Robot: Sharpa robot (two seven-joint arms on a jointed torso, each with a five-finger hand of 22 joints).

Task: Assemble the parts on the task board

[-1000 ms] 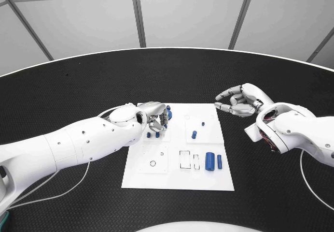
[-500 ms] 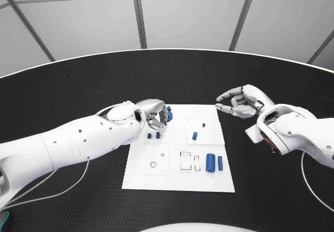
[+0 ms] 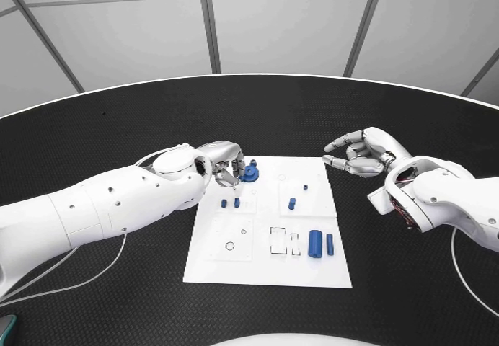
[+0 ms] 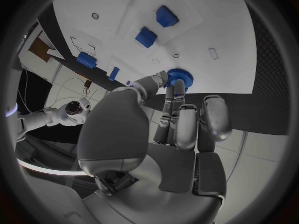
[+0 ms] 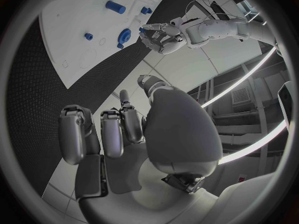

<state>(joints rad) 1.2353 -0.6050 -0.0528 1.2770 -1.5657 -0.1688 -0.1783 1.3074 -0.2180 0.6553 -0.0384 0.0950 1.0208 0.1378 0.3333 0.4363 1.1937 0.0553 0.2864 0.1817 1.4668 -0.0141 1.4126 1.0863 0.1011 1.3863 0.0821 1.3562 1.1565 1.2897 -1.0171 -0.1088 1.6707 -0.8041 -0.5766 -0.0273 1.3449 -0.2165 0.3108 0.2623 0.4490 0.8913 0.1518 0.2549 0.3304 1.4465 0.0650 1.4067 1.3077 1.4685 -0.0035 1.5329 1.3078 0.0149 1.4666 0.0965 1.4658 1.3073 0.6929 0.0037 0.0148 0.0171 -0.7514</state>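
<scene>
The white task board (image 3: 265, 268) lies mid-table. My left hand (image 3: 223, 163) hovers over its far left corner and pinches a small blue piece (image 3: 249, 173) between thumb and fingertips, beside a blue gear; in the left wrist view the gear (image 4: 179, 77) sits on the board just past the fingertips. Two short blue pegs (image 3: 230, 203) stand in the board close below that hand. Another blue peg (image 3: 292, 203) stands further right. A thick blue cylinder (image 3: 314, 238) and a thin one (image 3: 329, 244) lie near the right edge. My right hand (image 3: 359, 151) hangs off the far right corner, fingers loosely curled, holding nothing.
Outlined slots (image 3: 277, 240) and a small ring mark (image 3: 228, 246) show on the board's near half. The black table (image 3: 115, 137) spreads round the board. In the right wrist view the board (image 5: 69, 20) lies ahead of my right hand (image 5: 118, 129).
My left hand has drawn back from above the two pegs towards the board's far left corner, and the blue gear now shows plainly just past its fingertips. The right hand has barely moved.
</scene>
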